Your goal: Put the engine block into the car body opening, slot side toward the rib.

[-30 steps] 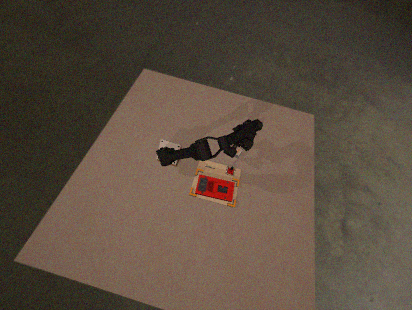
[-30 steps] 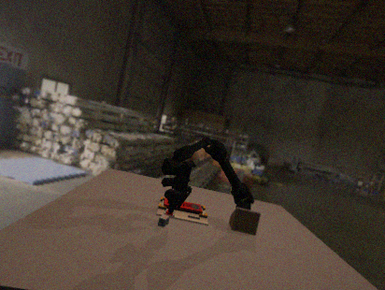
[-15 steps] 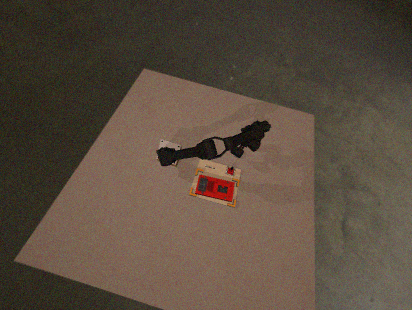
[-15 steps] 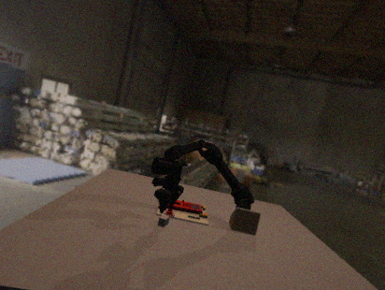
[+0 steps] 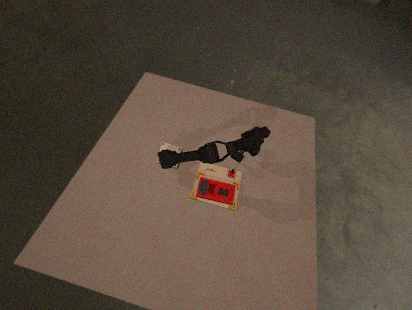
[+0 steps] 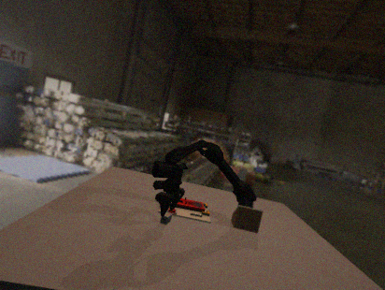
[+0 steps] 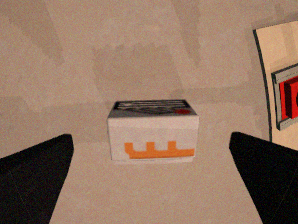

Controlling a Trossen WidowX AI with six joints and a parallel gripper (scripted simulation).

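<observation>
The engine block [image 7: 153, 123] [image 5: 171, 147] is a small white box with a dark top and an orange comb-shaped mark on its near side. It stands on the mat to the left of the car body. The car body [image 5: 216, 188] [image 6: 192, 204] [image 7: 290, 96] is red with a dark opening and sits on a cream board [image 5: 235, 175] [image 7: 276, 50] with orange corners. My gripper [image 7: 153, 143] [image 5: 167, 159] [image 6: 164, 212] is open and low over the block. Its two dark fingers stand wide on either side of the block, apart from it.
The arm reaches from its base [image 5: 257, 134] [image 6: 246, 218] rightward past the board's far side. A small red upright piece [image 5: 231, 173] stands on the board near the car body. The pale mat [image 5: 125, 225] ends in dark floor on every side.
</observation>
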